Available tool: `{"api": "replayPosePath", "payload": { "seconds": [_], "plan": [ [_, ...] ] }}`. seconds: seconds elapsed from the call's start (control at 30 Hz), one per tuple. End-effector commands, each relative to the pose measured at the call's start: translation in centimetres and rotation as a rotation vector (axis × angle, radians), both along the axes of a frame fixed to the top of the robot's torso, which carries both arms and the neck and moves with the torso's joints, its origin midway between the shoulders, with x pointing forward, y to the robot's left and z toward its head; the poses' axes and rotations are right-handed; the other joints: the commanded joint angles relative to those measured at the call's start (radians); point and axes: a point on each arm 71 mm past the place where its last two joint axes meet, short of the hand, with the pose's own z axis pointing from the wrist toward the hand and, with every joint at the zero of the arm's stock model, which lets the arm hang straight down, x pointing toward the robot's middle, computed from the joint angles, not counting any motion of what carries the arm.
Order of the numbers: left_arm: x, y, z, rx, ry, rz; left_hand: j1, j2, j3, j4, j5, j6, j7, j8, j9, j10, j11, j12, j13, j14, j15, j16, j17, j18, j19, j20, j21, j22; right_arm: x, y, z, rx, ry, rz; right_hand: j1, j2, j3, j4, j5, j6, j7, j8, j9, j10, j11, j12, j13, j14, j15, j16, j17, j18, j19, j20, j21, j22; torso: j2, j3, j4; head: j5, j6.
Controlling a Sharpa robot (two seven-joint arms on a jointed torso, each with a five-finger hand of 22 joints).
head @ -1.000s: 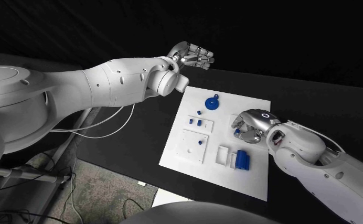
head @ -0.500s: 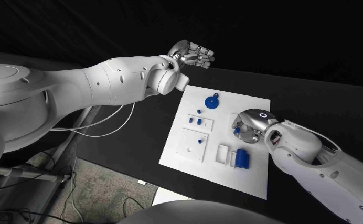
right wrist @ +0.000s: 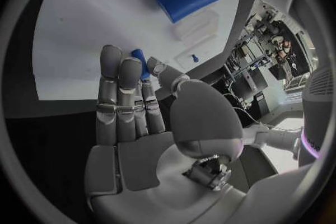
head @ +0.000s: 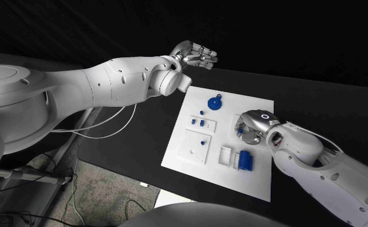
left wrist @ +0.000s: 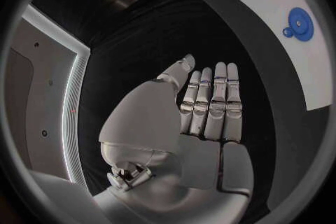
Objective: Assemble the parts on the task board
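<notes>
Board point(head: 257, 176) in mid-bench point(head: 322, 99); disc point(head: 215, 103) at far edge, block point(head: 244, 160) near front, pegs point(head: 199, 123) at left. Right hand point(head: 249, 128) over board's right; left hand point(head: 195, 55) raised beyond the far edge.

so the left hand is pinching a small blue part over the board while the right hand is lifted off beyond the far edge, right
The hands are swapped. In the right wrist view, the right hand pinches the small blue part over the task board. The head view shows the left hand lifted beyond the board's far edge, holding nothing.
</notes>
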Motion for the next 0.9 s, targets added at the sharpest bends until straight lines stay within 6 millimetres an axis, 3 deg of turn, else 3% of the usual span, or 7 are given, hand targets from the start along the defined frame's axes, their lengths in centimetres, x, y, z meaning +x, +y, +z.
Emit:
{"api": "replayPosePath", "payload": {
  "seconds": [0.03, 0.57, 0.9],
  "plan": [
    [0.0, -0.3, 0.1, -0.008, 0.003, -0.019, 0.004, 0.0, 0.0, 0.005, -0.002, 0.003, 0.002, -0.002, -0.001, -0.008, 0.001, 0.001, -0.001, 0.003, 0.0, -0.001, 0.001, -0.003, -0.002, 0.001, -0.002, -0.001, 0.0, 0.1, 0.4, 0.021, -0.065, -0.012, 0.028, 0.009, 0.037, -0.012, -0.012, 0.024, -0.006, 0.0, 0.003, 0.037, -0.01, 0.006, 0.003, 0.001, -0.007, 0.001, 0.003, -0.009, 0.023, -0.012, 0.015, 0.018, 0.0, 0.0004, -0.0003, 0.001, -0.001],
    [0.0, -0.1, 0.1, -0.006, 0.004, -0.014, 0.004, -0.001, 0.0, 0.008, -0.002, 0.002, 0.002, -0.002, -0.001, -0.009, 0.001, 0.001, -0.001, 0.002, 0.001, -0.002, 0.001, -0.004, -0.001, 0.001, -0.002, -0.005, -0.3, 0.3, 1.5, 0.11, -0.177, -0.023, 0.042, 0.008, 0.034, -0.01, -0.014, 0.039, -0.013, 0.001, 0.004, 0.084, -0.024, 0.007, 0.005, 0.004, -0.019, -0.01, 0.014, -0.022, 0.013, -0.028, 0.021, 0.055, 0.0, 0.0017, 0.0011, 0.0, 0.002],
    [0.1, 0.1, 0.0, -0.004, 0.006, -0.01, 0.008, -0.001, -0.004, 0.011, -0.003, 0.002, 0.002, -0.002, -0.001, -0.009, 0.001, 0.001, -0.001, 0.01, -0.002, -0.002, 0.003, 0.002, 0.016, -0.004, 0.01, 0.001, -0.9, 0.4, 3.0, 0.172, -0.219, -0.009, 0.051, 0.009, 0.022, -0.006, -0.014, 0.041, -0.014, 0.001, 0.005, 0.09, -0.026, 0.006, 0.005, 0.01, -0.021, -0.014, 0.021, -0.025, 0.018, -0.031, 0.017, 0.067, -0.001, 0.0015, -0.0015, 0.001, 0.007]
  ]
}}
